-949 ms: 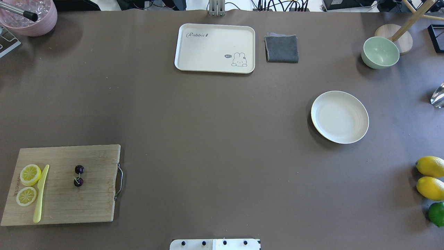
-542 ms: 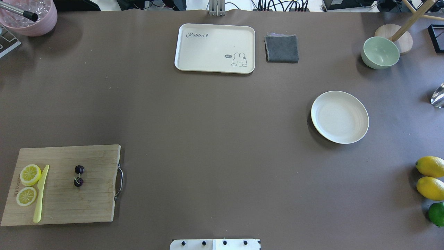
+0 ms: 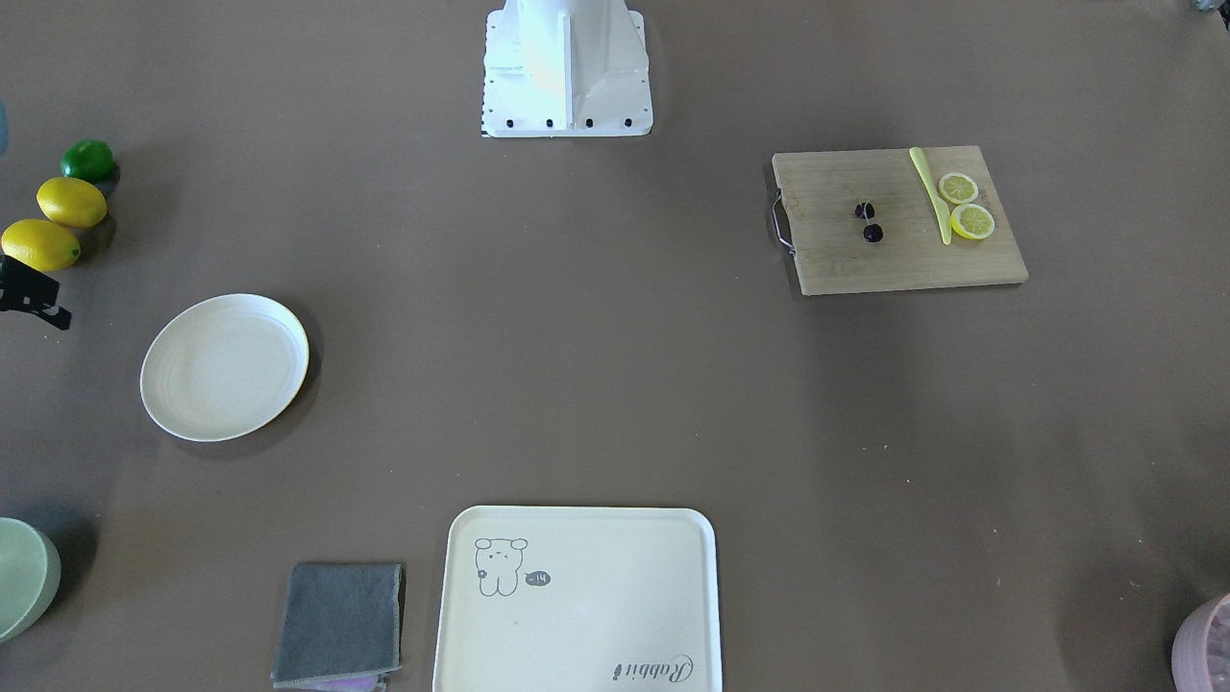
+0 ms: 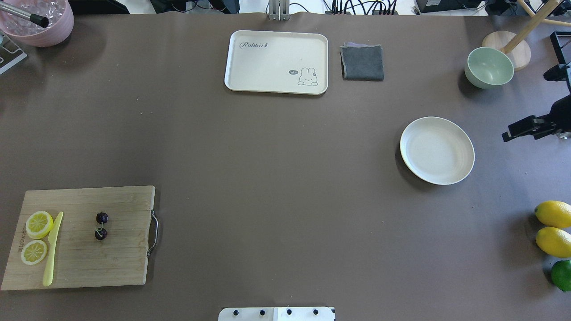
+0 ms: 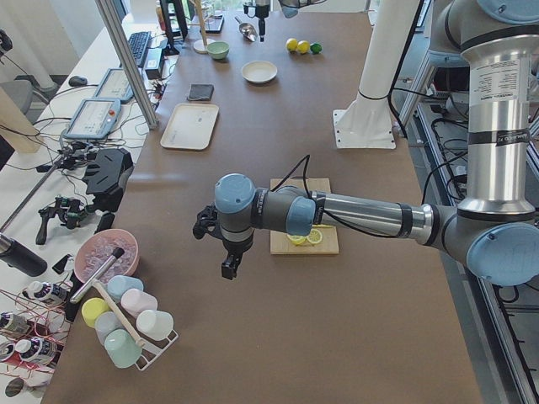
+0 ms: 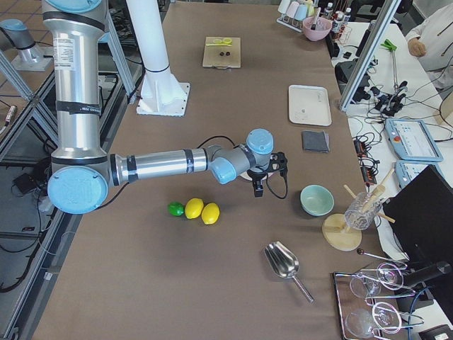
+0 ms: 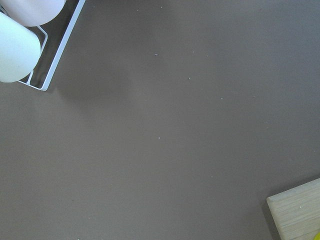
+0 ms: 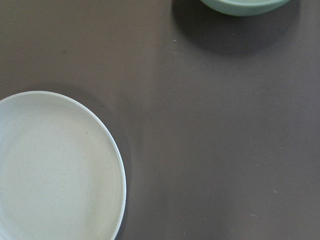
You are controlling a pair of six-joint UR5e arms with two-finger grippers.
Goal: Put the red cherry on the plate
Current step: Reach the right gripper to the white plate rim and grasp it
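Cherry: lying on the wooden board, between its metal handle and the yellow knife.
Plate: on the bench near the green bowl, well apart from the board.
Left hand: hangs over the bench near the board; finger spread cannot be told.
Right hand: hangs over the bench near the plate and bowl; finger spread cannot be told.

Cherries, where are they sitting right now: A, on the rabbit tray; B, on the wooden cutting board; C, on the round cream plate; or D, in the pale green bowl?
B: the red cherry lies on the cutting board, and the plate holds nothing.
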